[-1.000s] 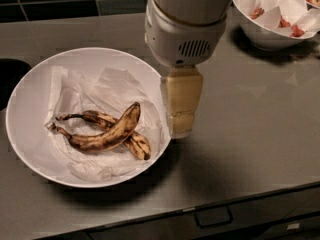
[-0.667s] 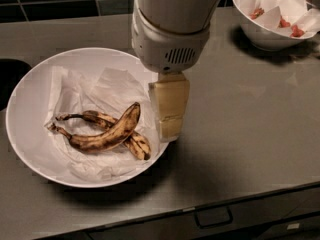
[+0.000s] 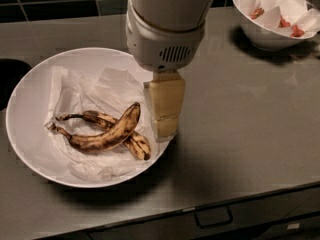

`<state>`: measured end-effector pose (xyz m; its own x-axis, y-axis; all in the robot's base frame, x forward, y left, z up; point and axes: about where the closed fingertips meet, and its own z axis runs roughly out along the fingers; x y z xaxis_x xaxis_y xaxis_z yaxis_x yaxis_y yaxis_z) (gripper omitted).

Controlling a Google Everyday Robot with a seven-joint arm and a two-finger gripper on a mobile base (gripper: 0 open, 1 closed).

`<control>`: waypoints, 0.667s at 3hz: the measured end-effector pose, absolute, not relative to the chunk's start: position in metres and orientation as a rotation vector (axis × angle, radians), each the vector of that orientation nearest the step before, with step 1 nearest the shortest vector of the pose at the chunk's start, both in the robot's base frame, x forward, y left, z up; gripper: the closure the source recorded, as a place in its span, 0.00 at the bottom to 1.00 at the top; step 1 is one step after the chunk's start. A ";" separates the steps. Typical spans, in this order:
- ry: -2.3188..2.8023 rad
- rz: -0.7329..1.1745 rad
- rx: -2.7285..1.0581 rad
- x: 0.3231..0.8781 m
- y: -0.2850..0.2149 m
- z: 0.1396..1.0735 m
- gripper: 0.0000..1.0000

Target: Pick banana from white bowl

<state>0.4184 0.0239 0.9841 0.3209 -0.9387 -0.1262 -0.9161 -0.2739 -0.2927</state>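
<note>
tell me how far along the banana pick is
Done: the gripper has reached the white bowl's rim, beside the banana. In hand: it keeps shifting toward the fruit. Left: grasp and lift; the banana lies untouched on the paper.

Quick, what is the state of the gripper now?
Gripper: open or closed cannot be told; it hangs over the right rim of the white bowl, beside the banana.

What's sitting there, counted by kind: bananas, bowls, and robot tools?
Bananas: 2, the curved banana and a shorter spotted banana, both in the white bowl.
Bowls: 2, that white bowl and a smaller bowl, back right.
Tools: 1, the tool at the white bowl's right edge.
Total: 5
</note>
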 end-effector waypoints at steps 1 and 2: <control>1.651 -0.087 -2.298 0.420 0.034 0.981 0.00; 1.645 -0.080 -2.326 0.421 0.045 0.975 0.00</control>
<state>0.4206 0.0452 0.9746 0.3462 -0.9303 -0.1213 -0.9142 -0.3055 -0.2663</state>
